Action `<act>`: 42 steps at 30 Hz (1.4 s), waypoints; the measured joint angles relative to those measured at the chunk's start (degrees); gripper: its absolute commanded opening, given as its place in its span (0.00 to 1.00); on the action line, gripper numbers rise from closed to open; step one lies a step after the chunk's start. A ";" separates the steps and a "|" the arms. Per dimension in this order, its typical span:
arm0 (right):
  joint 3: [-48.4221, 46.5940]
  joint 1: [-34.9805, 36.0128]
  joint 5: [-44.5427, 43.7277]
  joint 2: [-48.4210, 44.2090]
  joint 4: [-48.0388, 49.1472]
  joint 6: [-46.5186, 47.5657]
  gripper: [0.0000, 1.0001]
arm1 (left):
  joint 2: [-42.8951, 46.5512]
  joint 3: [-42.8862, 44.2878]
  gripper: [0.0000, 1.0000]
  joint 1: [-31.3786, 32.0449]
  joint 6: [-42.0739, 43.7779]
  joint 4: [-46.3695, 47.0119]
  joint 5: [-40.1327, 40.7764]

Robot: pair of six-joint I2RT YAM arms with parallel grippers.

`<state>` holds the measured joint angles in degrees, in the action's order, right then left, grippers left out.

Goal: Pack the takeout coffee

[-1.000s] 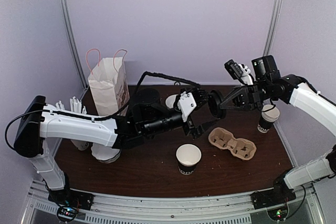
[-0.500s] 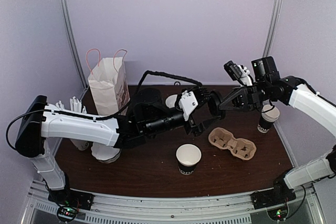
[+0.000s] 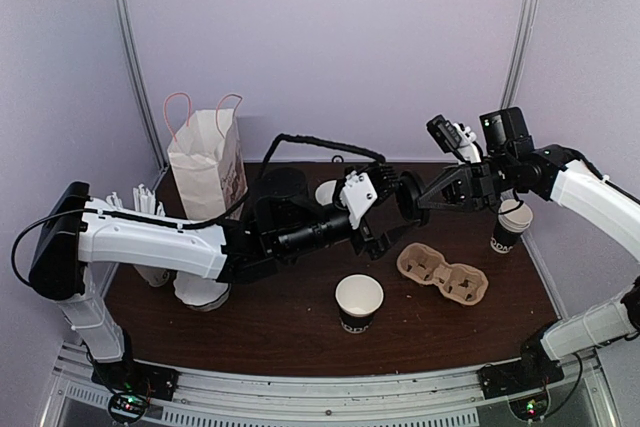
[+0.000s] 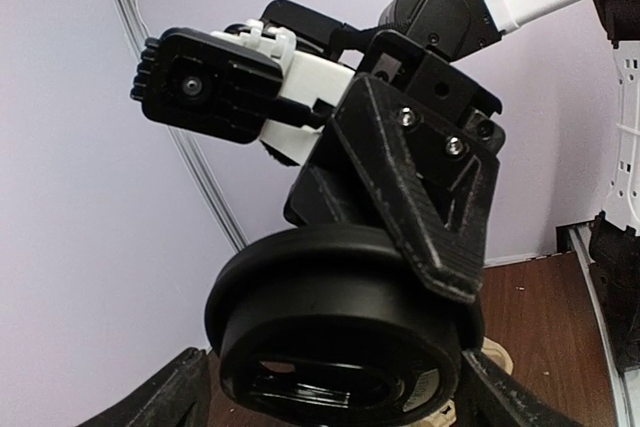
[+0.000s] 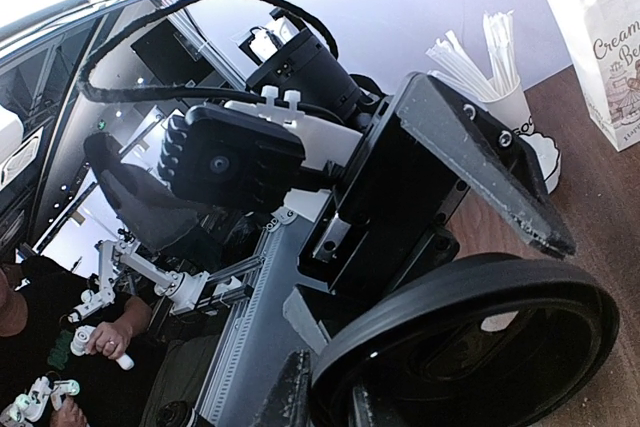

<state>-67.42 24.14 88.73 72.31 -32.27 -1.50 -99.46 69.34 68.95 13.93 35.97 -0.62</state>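
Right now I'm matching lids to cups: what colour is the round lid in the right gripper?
Black lid; clearest in the left wrist view.

Above a wooden table (image 3: 300,332), the right gripper (image 3: 421,199) pinches a round black lid (image 3: 408,197); the left gripper (image 3: 390,215) hangs just beside it, jaws wide apart. A white paper bag (image 3: 207,162) stands back left.

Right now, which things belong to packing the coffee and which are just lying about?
Job: round black plastic lid in right gripper; open left gripper; white paper bag; brown pulp carrier; lidless black paper cups.
Lying about: white tub of straws.
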 measured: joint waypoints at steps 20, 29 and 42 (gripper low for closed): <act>0.31 -4.04 -0.55 -0.24 -1.46 0.50 0.59 | 1.38 2.08 0.74 -0.13 -0.66 -13.11 1.09; -6.25 -11.63 -25.77 -1.44 -14.88 14.88 0.59 | 3.96 19.91 0.73 -0.13 -3.74 -54.69 3.72; -0.85 -11.63 -37.77 -1.60 -15.93 17.99 0.59 | -5.99 37.31 0.73 -0.13 -5.84 -91.52 5.16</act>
<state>-68.27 12.51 50.96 70.72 -48.21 16.49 -105.45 106.65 68.82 8.10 -55.55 4.54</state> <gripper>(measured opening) 0.594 0.739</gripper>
